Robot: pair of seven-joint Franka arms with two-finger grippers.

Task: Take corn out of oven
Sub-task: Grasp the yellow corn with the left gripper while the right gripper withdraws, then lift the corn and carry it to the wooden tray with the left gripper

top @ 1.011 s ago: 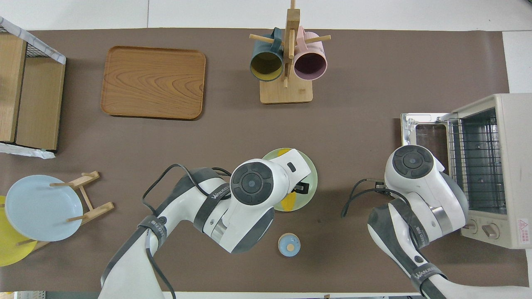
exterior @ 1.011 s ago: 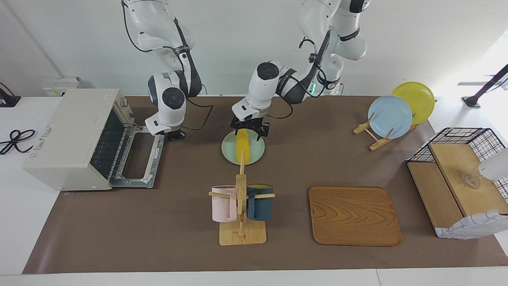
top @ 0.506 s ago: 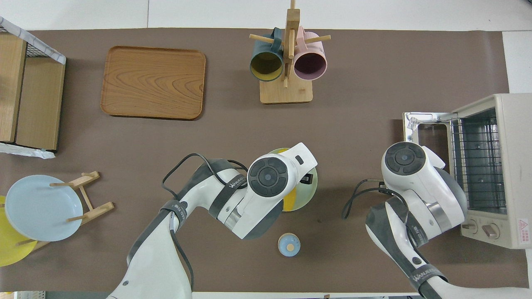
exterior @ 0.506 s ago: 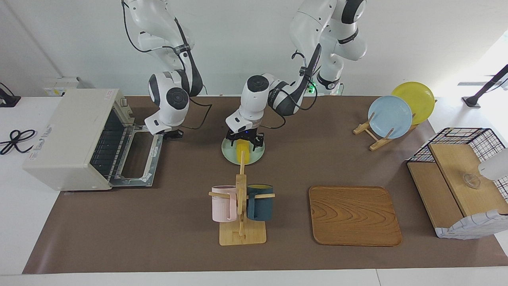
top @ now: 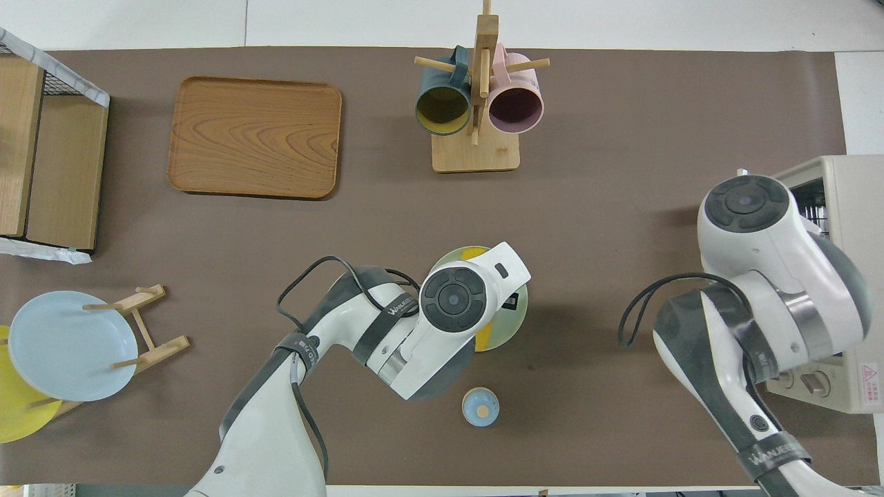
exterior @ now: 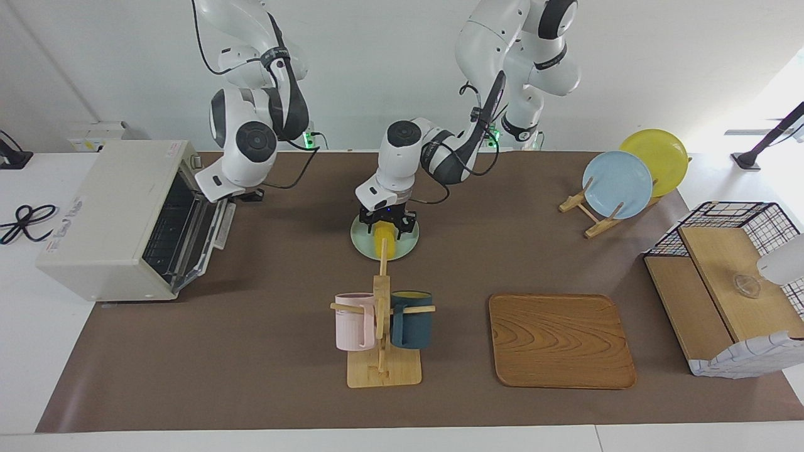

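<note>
The yellow corn (exterior: 383,247) lies on a pale green plate (exterior: 407,246) in the middle of the table, outside the oven. It also shows in the overhead view (top: 485,337), mostly under my left arm's hand. My left gripper (exterior: 384,227) is low over the plate, around the corn's middle. The off-white oven (exterior: 107,213) stands at the right arm's end of the table. Its door (exterior: 210,229) is tilted up, about half closed. My right gripper (exterior: 244,196) is at the door's top edge.
A wooden mug rack (exterior: 380,326) with a pink and a dark blue mug stands farther from the robots than the plate. A wooden tray (exterior: 561,339), a plate stand with blue and yellow plates (exterior: 619,185) and a wire basket (exterior: 728,295) lie toward the left arm's end. A small blue round thing (top: 480,406) sits near the robots.
My right arm has swung the oven door up from flat open to about half closed. My left gripper has come down onto the corn. The corn has stayed on the plate.
</note>
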